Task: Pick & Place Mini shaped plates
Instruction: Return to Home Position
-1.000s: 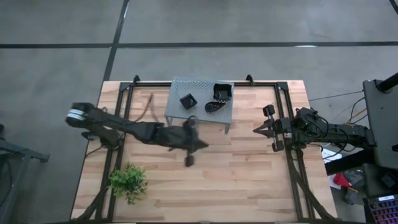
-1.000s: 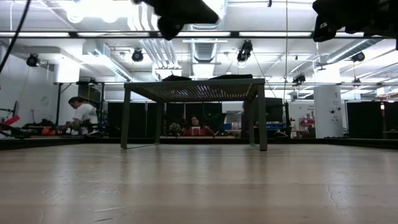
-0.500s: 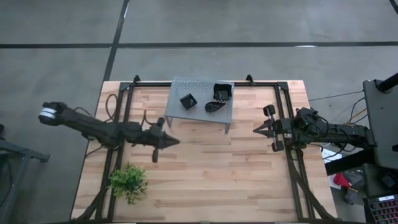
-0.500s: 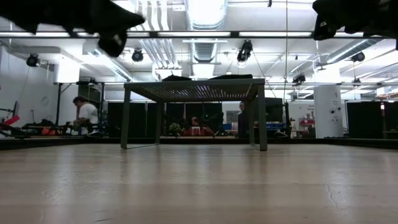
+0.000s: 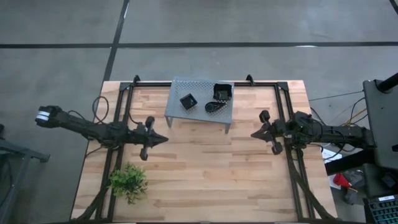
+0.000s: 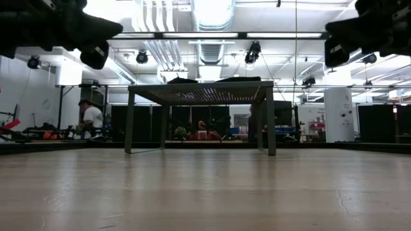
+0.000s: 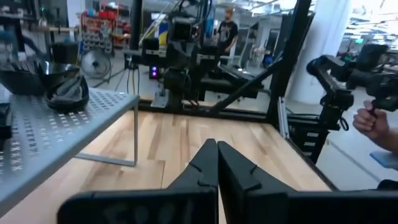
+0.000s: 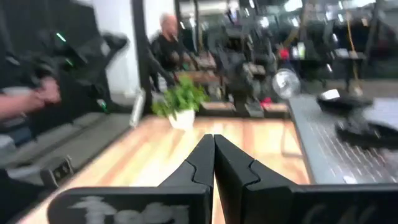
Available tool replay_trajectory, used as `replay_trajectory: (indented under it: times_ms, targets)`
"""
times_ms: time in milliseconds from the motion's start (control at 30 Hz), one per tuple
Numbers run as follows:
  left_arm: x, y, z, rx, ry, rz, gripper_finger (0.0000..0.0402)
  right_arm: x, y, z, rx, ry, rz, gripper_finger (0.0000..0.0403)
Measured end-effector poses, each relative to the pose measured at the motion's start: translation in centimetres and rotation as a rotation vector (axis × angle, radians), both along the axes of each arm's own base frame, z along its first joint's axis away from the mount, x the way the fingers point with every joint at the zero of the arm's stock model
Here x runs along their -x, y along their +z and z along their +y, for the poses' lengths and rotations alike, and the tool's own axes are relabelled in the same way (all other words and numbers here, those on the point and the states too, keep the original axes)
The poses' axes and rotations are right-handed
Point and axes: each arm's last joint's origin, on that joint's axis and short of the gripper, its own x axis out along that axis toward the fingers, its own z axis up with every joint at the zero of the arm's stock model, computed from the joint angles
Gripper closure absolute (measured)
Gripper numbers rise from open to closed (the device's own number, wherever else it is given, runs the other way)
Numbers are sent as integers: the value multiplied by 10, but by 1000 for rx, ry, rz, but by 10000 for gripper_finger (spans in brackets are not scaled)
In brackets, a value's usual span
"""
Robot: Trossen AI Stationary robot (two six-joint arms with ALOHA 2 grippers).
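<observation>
A: What takes up most of the scene?

B: The table, pale wood planks inside a dark metal frame. One arm reaches in from each side, pointing toward the other. I read that as a rest pose, since neither is near the work.

A: And the pincers?

B: The left gripper is pressed closed. Its two dark fingers meet in a wedge with nothing between them, and it hangs over the left part of the table, apart from the rack. The right gripper is likewise closed and empty, over the right side.

A: The rack?

B: The rack is a grey perforated metal sheet on thin legs. It stands at the far edge, midway between the arms, probably so either one can reach it.

A: The greenery?

B: A small leafy plant sits by the corner on the left arm's side, at the edge opposite the rack. It seems to play no part.

A: And the plates?

B: Every one I can see sits on the rack top, sorted by shape.
- The small square plates are toward the left.
- A larger square dish with raised walls is at the far right corner.
- The teardrop plates are just beside that dish.

They look smooth and black, but I cannot count how many each pile holds. None lies on the wood, so the placing looks finished.
</observation>
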Motion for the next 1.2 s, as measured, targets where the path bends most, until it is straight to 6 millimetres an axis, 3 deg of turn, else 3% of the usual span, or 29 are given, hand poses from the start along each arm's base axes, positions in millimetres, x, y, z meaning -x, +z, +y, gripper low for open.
replay_trajectory:
  times_ms: [467,1200]
  targets:
    - [28,-33,5,-10,-9,-44,401,14,-18,4,18,73,-131,394]
    - [32,-34,10,-66,141,-31,401,14,-30,3,208,31,-58,394]
